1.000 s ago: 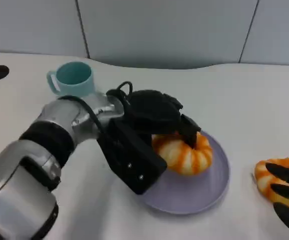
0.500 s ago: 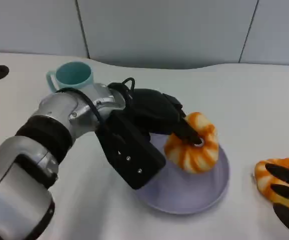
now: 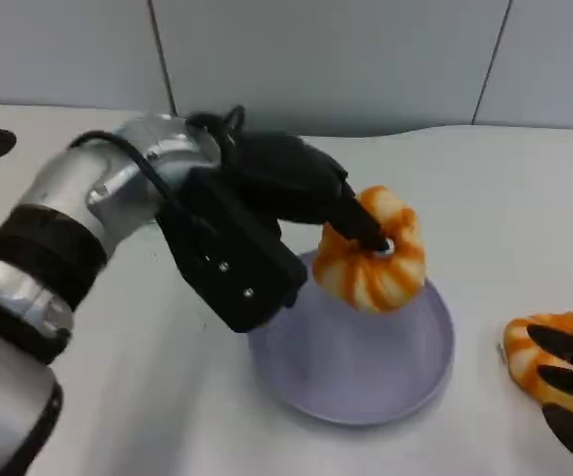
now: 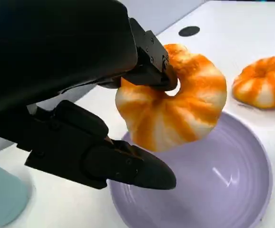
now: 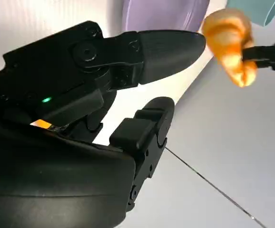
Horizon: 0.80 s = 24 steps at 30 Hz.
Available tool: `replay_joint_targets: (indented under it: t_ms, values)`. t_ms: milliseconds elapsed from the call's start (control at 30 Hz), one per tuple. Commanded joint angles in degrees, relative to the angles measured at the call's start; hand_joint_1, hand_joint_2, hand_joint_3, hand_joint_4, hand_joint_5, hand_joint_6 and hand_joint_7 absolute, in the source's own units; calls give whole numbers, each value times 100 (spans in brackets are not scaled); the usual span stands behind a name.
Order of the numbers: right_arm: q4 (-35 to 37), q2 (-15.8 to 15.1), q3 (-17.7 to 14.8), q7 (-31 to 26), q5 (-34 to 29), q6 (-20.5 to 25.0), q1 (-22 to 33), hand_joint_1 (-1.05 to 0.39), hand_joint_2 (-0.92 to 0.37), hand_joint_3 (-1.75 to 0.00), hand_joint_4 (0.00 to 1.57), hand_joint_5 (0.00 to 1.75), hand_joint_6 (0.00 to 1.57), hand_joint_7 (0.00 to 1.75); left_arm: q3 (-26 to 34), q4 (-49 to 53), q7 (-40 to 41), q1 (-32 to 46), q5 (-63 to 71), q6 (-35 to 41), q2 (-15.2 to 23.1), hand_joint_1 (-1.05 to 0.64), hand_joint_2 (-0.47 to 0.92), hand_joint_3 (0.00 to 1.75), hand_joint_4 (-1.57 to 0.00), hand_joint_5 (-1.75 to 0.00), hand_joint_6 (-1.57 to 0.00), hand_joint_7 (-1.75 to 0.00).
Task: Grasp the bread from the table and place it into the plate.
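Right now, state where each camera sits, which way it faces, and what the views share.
Head view: high, facing down at the white table; left hand lifts an orange-striped ring-shaped bread above the round lilac plate.
Left wrist view: behind the left hand, facing bread and plate.
Right wrist view: behind the right hand, turned over.
All three show that bread and plate.

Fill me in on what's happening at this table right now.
The robot's left hand holds a ring-shaped orange-striped bread on a finger hooked through its hole, lifted just above the purple plate, not resting in it. A second, similar bread lies on the table to the plate's right, with the right hand at it; whether that hand is touching it isn't clear.
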Motion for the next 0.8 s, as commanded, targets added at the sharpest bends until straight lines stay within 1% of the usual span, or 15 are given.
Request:
replay_joint_targets:
  t_ms: [33, 100, 200, 233, 267, 333, 400, 433, 467, 533, 600, 667, 700, 733, 800]
  values:
    - [-6, -50, -45, 6, 57, -5, 11, -36, -92, -37, 92, 0, 78, 0, 217, -736, -699, 228, -430, 369, 422, -79, 92, 13, -32, -43, -28, 0]
    - [-17, -58, -46, 4, 35, 13, 16, -37, -92, -37, 92, 0, 78, 0, 235, -936, -899, 287, -527, 456, 506, -76, 92, 11, -39, -40, -27, -1]
    - [-1, -62, -45, 2, 34, -27, 20, -37, -92, -38, 92, 0, 78, 0, 200, -1094, -939, 315, -444, 470, 558, -74, 92, 9, -36, -28, -48, -7]
    - [-23, -54, -41, 1, 33, -10, 30, -37, -92, -38, 92, 0, 78, 0, 194, -1135, -931, 326, -408, 494, 564, -74, 92, 7, -32, -21, -60, -8]
    - [-36, -50, -38, 0, 28, -1, 37, -37, -92, -38, 91, 0, 78, 0, 194, -1165, -923, 337, -391, 515, 566, -73, 92, 7, -30, -17, -68, -7]
    - [-57, -46, -32, -8, 9, -2, 50, -37, -92, -38, 91, 0, 78, 0, 186, -1207, -945, 344, -371, 567, 559, -73, 92, 7, -30, -14, -77, -7]
    - [-57, -49, -29, -9, 5, -19, 52, -37, -92, -38, 91, 0, 78, 0, 172, -1170, -1042, 318, -422, 596, 534, -73, 92, 9, -41, -17, -72, -3]
    - [-67, -50, -28, -7, -1, 1, 53, -37, -92, -38, 91, 0, 78, 0, 173, -1145, -1059, 317, -448, 592, 523, -73, 92, 11, -52, -21, -64, -1]
    - [-76, -49, -29, -6, -4, 19, 54, -37, -92, -38, 92, 0, 78, 0, 174, -1130, -1060, 319, -460, 587, 516, -73, 92, 12, -59, -20, -57, -1]
    - [-89, -45, -29, -1, 4, 39, 59, -37, -92, -38, 92, 0, 78, 0, 179, -1114, -1012, 339, -454, 555, 510, -74, 92, 13, -68, -20, -49, 0]
    - [-88, -40, -28, 1, 19, 24, 63, -37, -92, -38, 92, 0, 78, 0, 162, -1098, -947, 338, -393, 475, 514, -74, 92, 14, -68, -19, -48, -1]
    - [-85, -36, -28, 0, 24, 21, 65, -37, -92, -38, 92, 0, 78, 0, 133, -1075, -911, 323, -321, 425, 505, -74, 92, 14, -61, -13, -62, -6]
    - [-63, -43, -29, 1, 29, -14, 60, -36, -92, -38, 92, 0, 78, 0, 107, -1069, -927, 308, -277, 451, 490, -74, 92, 14, -59, -11, -66, -7]
    - [-41, -51, -31, -2, 26, -46, 54, -36, -92, -38, 91, 0, 78, 0, 93, -1064, -940, 301, -254, 476, 476, -73, 92, 13, -50, -5, -71, -7]
    - [-11, -68, -34, -14, -1, -93, 46, -36, -92, -38, 91, 0, 77, 0, 90, -1018, -934, 299, -268, 462, 452, -73, 92, 12, -45, -2, -69, -4]
